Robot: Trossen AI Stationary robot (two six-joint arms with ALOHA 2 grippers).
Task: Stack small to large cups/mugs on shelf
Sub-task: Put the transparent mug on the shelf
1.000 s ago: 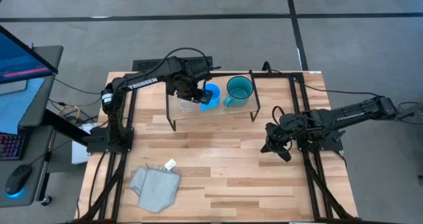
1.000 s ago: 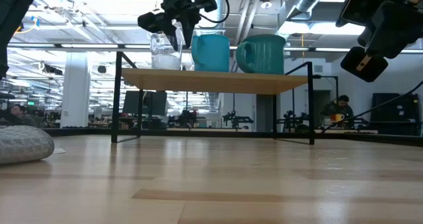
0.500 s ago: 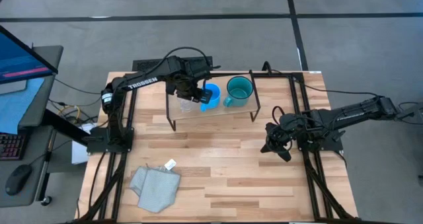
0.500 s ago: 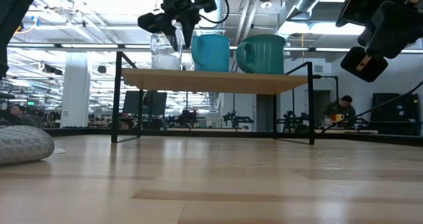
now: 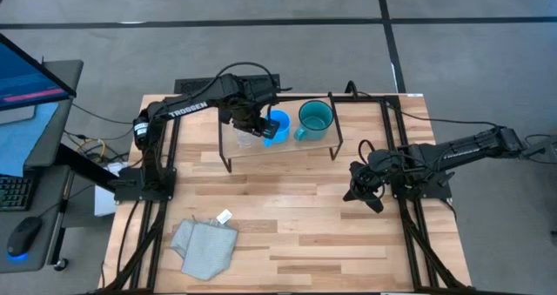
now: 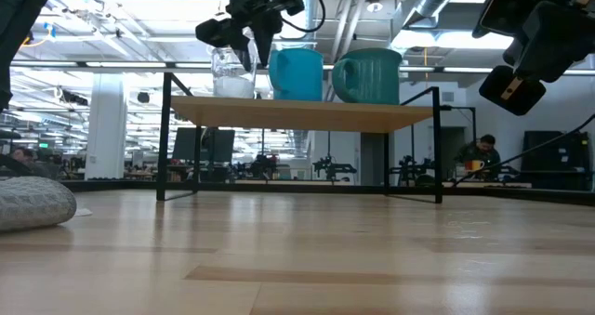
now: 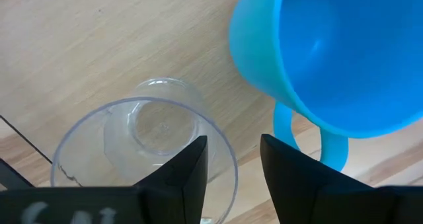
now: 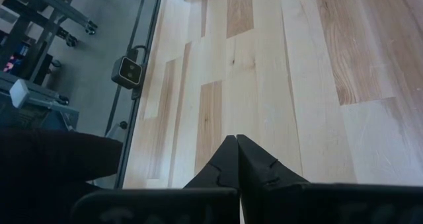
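Observation:
The clear glass cup (image 7: 145,138), the bright blue mug (image 7: 344,52) and the teal mug (image 5: 314,117) stand upright in a row on the light-wood shelf (image 6: 307,115), glass at the left and teal at the right. My left gripper (image 7: 234,164) is open above the shelf and points down. One finger is inside the glass cup and the other is outside, between the glass and the blue mug, with the rim in the gap and apart from both. My right gripper (image 5: 364,195) is shut and empty, above the table's right side.
A grey cloth (image 5: 204,245) lies crumpled at the table's near left, with a small white tag beside it. The shelf's black wire legs (image 6: 165,134) stand on the tabletop. Bare wood lies between the shelf and the near edge.

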